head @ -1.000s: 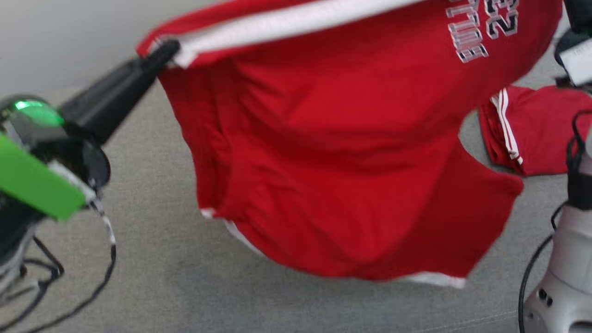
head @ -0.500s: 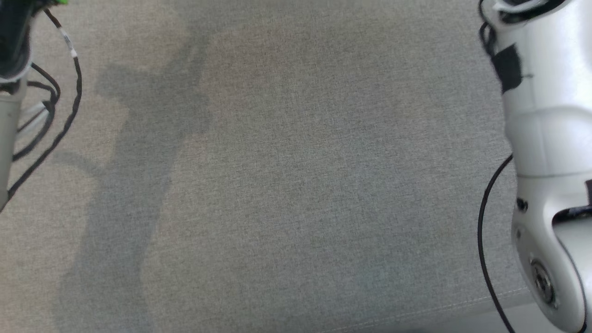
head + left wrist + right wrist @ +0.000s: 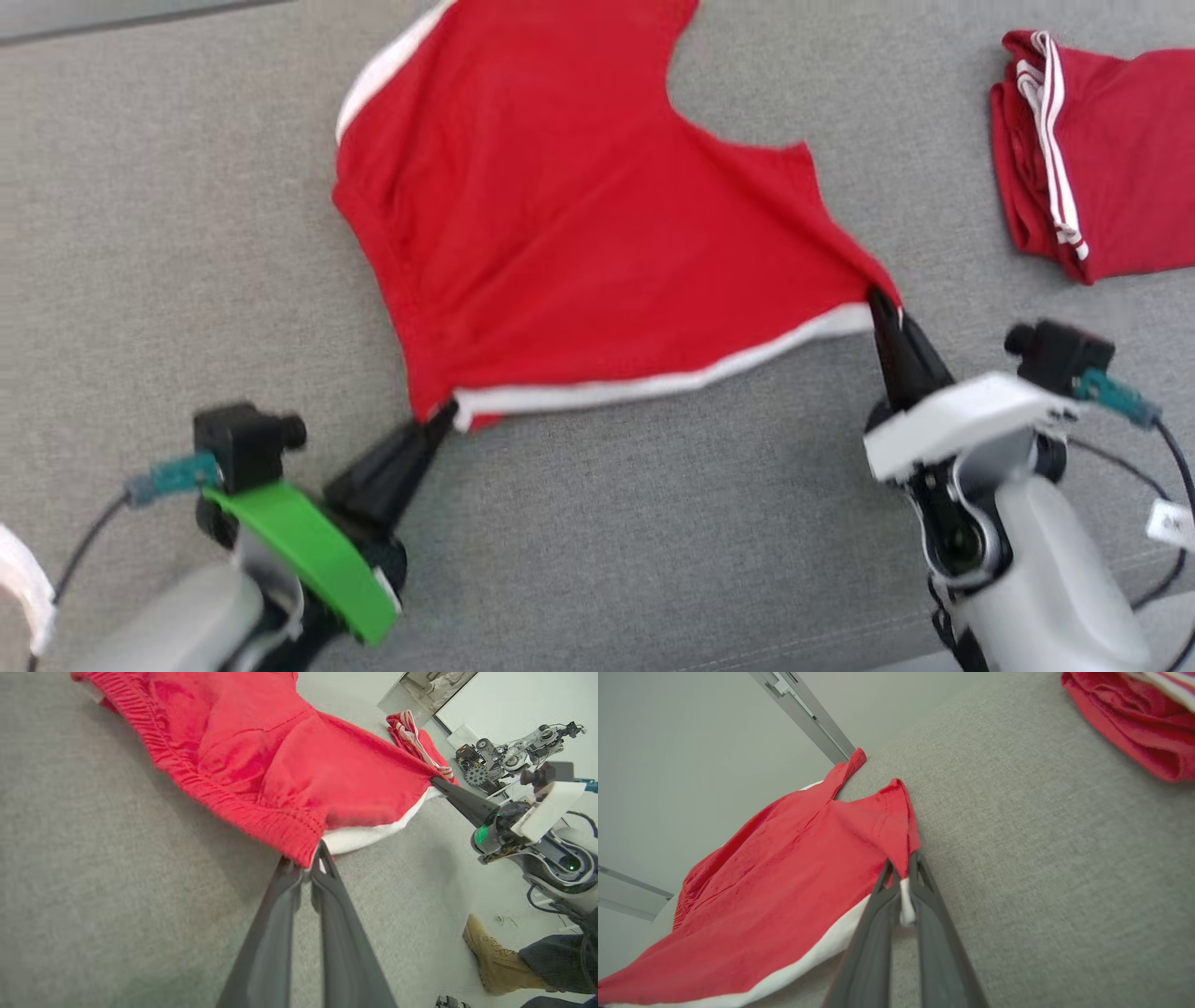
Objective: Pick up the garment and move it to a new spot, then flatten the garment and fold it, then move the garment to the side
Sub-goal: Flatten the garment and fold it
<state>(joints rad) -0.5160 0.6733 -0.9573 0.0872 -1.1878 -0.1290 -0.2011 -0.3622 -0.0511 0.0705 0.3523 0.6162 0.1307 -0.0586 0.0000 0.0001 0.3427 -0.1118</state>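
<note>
Since each claw grips only a thin corner of the garment (image 3: 579, 215), a slip is the main risk. The left gripper (image 3: 446, 413) is closed on the near-left corner and the right gripper (image 3: 878, 301) is closed on the near-right corner, at the end of the white band (image 3: 653, 383). A hard or uneven pull could tear one corner free and let that side collapse. Garment lies spread on the surface (image 3: 653, 541), near edge hanging in a slack curve between the two claws and slightly raised. Its far end runs out the top of the head view, close to the surface's far edge, so a pull the wrong way could slide it off there. Creases show along the left side, so flattening looks not yet done, and folding now would probably lock them in. A second red pile (image 3: 1092, 149) sits well apart to the right, and a wide sweep of the right arm might catch it. Surface is grey woven cloth, padded-looking, likely grippy enough to drag at the fabric. Room: pale wall (image 3: 691, 765), metal rail (image 3: 803, 714), another machine (image 3: 514, 756) far back, a person's boot (image 3: 486, 956) on the floor below the right arm in the left wrist view.
</note>
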